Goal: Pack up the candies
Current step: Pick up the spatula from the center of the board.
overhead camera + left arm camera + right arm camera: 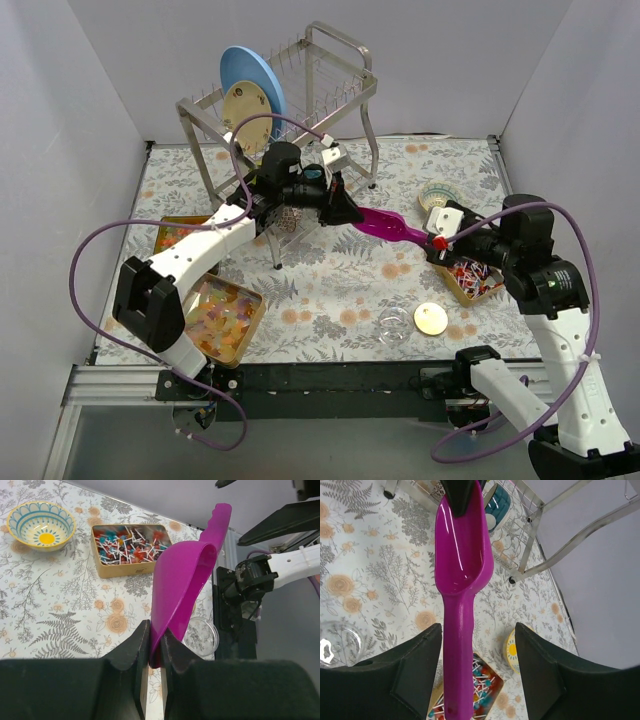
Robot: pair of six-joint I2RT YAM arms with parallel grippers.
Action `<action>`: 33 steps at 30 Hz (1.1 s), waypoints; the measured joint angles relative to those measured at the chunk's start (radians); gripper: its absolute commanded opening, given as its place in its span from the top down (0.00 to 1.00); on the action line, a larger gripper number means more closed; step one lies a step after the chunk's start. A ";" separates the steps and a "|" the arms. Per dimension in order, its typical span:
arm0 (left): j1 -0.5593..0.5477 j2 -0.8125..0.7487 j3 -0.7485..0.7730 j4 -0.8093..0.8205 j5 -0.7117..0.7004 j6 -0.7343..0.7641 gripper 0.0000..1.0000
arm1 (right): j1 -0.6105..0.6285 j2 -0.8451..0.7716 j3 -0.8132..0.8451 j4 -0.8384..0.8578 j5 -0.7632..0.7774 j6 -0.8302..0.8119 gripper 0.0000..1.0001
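A purple scoop [385, 226] hangs in the air between my two grippers. My left gripper [156, 630] is shut on the rim of the scoop's empty bowl [180, 585]; it also shows in the top view [343, 208]. My right gripper [477, 630] is open, with its fingers on either side of the scoop's handle [459, 650]. The handle lies close to the left finger. Wrapped red-blue-white candies fill a gold tin [475, 280] under the right gripper, and they also show in the left wrist view [129, 544]. Yellow-orange gummies [222, 318] lie in a tin at front left. Tiny red-orange bits [175, 235] lie in a tin behind it.
A round gold lid [431, 319] and a clear glass jar [393, 325] lie at the front centre. A patterned bowl [438, 194] stands at back right. A metal dish rack [330, 95] with a blue plate [250, 75] stands at the back.
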 measured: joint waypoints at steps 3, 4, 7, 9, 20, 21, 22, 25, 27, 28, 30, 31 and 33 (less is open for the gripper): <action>0.000 0.000 0.018 -0.001 0.015 -0.021 1.00 | 0.000 0.001 -0.011 -0.003 -0.001 -0.074 0.35; 0.000 0.001 0.023 -0.001 0.018 -0.027 1.00 | 0.000 0.006 -0.011 -0.004 -0.001 -0.095 0.36; 0.000 0.011 0.046 -0.005 0.026 -0.035 1.00 | 0.000 0.025 -0.012 -0.003 -0.001 -0.132 0.39; 0.000 0.023 0.061 -0.009 0.027 -0.038 1.00 | 0.000 0.034 -0.019 0.004 0.000 -0.146 0.42; 0.001 0.076 0.082 -0.014 0.053 -0.087 1.00 | 0.000 0.018 -0.094 0.029 0.014 -0.219 0.53; 0.001 0.076 0.082 -0.014 0.054 -0.091 1.00 | 0.002 0.011 -0.100 0.031 0.014 -0.228 0.54; 0.001 0.076 0.082 -0.010 0.056 -0.098 1.00 | 0.002 0.004 -0.106 0.037 0.016 -0.236 0.54; 0.003 0.076 0.082 0.002 0.068 -0.119 1.00 | 0.004 -0.018 -0.129 0.063 0.022 -0.255 0.54; 0.005 0.076 0.082 0.011 0.081 -0.138 1.00 | 0.004 -0.030 -0.145 0.080 0.028 -0.270 0.54; 0.008 0.077 0.082 0.015 0.089 -0.146 1.00 | 0.004 -0.034 -0.151 0.085 0.029 -0.276 0.54; 0.011 0.077 0.082 0.021 0.104 -0.159 1.00 | 0.004 -0.038 -0.159 0.093 0.032 -0.283 0.55; 0.013 0.077 0.082 0.024 0.109 -0.164 1.00 | 0.004 -0.038 -0.161 0.097 0.037 -0.285 0.57; 0.014 0.077 0.082 0.031 0.114 -0.172 1.00 | 0.004 -0.039 -0.161 0.107 0.040 -0.285 0.62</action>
